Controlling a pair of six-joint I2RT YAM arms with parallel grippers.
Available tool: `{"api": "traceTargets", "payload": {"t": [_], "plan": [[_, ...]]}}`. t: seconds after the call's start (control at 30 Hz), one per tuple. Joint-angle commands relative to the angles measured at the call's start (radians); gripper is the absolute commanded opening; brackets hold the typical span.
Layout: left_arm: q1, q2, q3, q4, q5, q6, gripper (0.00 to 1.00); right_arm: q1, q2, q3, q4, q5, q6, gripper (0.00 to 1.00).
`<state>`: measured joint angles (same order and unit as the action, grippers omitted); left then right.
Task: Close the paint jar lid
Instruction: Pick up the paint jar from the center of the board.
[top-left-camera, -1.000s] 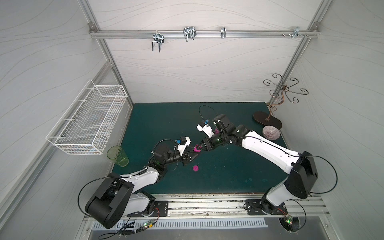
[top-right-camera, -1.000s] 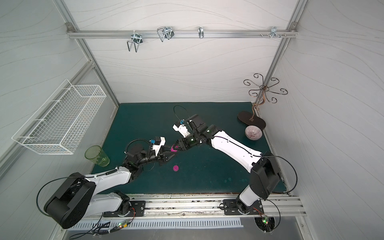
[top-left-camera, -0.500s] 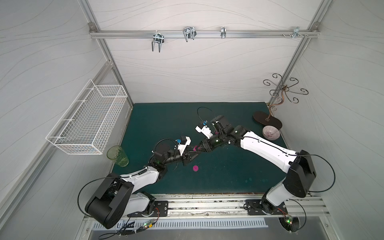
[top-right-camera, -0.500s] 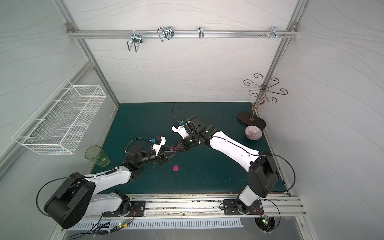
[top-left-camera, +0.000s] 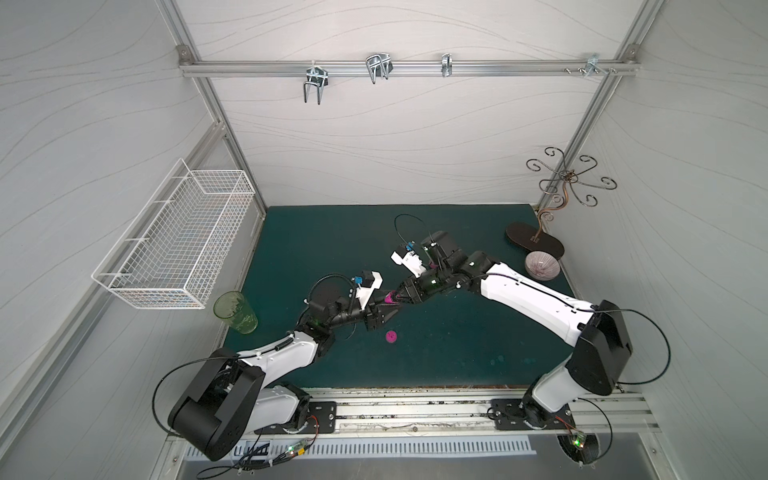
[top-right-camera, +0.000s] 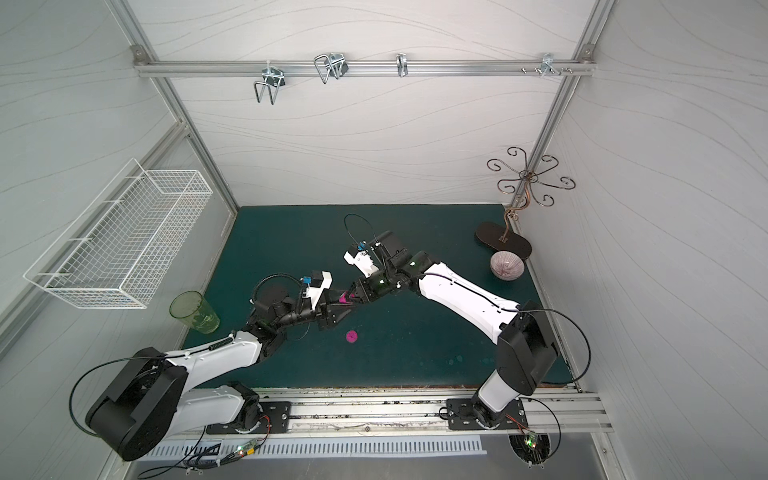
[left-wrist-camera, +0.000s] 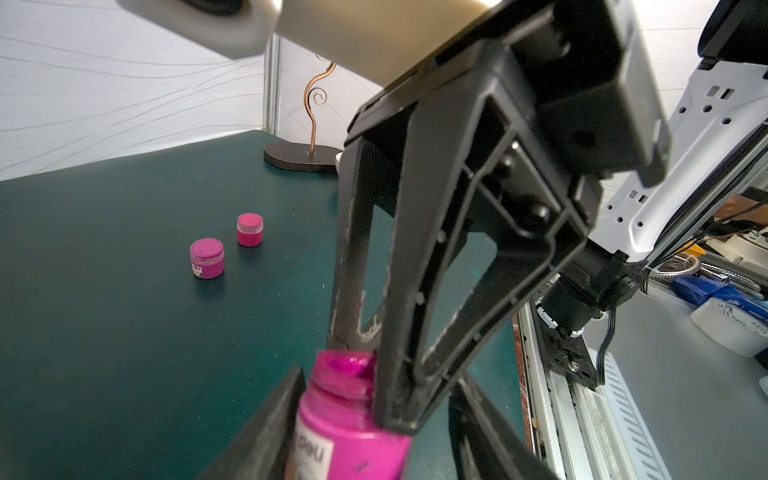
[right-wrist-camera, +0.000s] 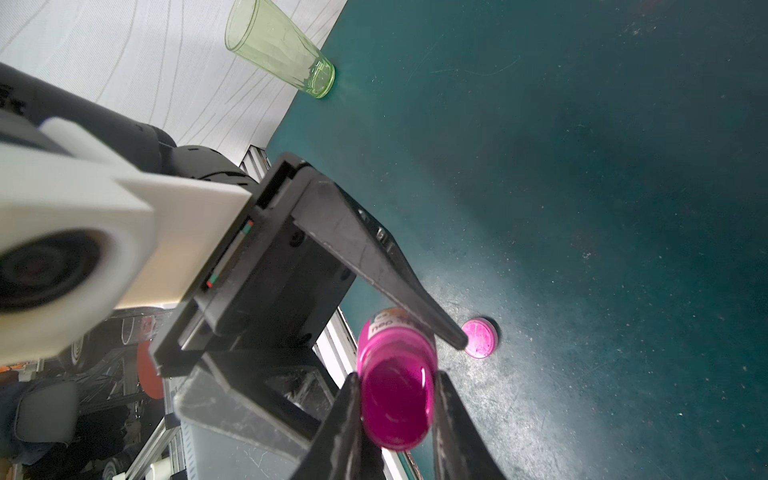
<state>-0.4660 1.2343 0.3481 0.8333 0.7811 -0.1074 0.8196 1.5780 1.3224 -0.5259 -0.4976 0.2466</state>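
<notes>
- In both top views the paint jar (top-left-camera: 391, 297) (top-right-camera: 344, 297) is just a magenta sliver held in the air over the middle of the mat (top-left-camera: 457, 353). It sits where the left gripper (top-left-camera: 386, 309) and right gripper (top-left-camera: 400, 297) meet. From up here I can't make out either pair of jaws.
- Its lid (top-left-camera: 391, 336) (top-right-camera: 351, 336) lies loose on the mat, just to the near side of the grippers.
- A green glass (top-left-camera: 235, 311) stands upright at the mat's left edge. At the far right a bowl (top-left-camera: 541, 266) shows its purple-streaked inside, next to a scrolled stand (top-left-camera: 534, 245).
- In the left wrist view the jar (left-wrist-camera: 349, 432) is cut off by the frame. Its neck is uncapped and the body is full of magenta. The right gripper blocks much of this view and is clamped on that neck. One left finger (left-wrist-camera: 270, 424) touches the jar while its partner stands clear, so the left gripper has let go.
- Two small magenta pots (left-wrist-camera: 207, 257) (left-wrist-camera: 249, 229) sit on the mat beyond, towards the stand.
- In the right wrist view the right fingers (right-wrist-camera: 345, 424) pinch the jar (right-wrist-camera: 397, 399) from both sides, and its glossy round end faces the lens. A left fingertip overlaps the lid (right-wrist-camera: 482, 338).
</notes>
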Motion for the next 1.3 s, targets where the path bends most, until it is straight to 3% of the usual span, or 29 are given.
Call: {"api": "traceTargets", "payload": {"t": [0.0,0.33,0.53,1.27], "plan": [[-0.005,-0.012,0.047,0.018,0.013,0.020,0.58,-0.007,-0.040,0.014,-0.006,0.004,0.000,0.28],[-0.005,-0.009,0.052,0.000,0.010,0.026,0.58,-0.012,-0.047,0.025,-0.033,-0.008,-0.006,0.27],[-0.005,-0.011,0.060,-0.019,0.014,0.031,0.49,-0.014,-0.046,0.030,-0.049,-0.012,-0.014,0.27],[-0.005,-0.008,0.074,-0.076,0.031,0.057,0.50,-0.028,0.018,0.096,-0.182,-0.087,-0.046,0.26]]}}
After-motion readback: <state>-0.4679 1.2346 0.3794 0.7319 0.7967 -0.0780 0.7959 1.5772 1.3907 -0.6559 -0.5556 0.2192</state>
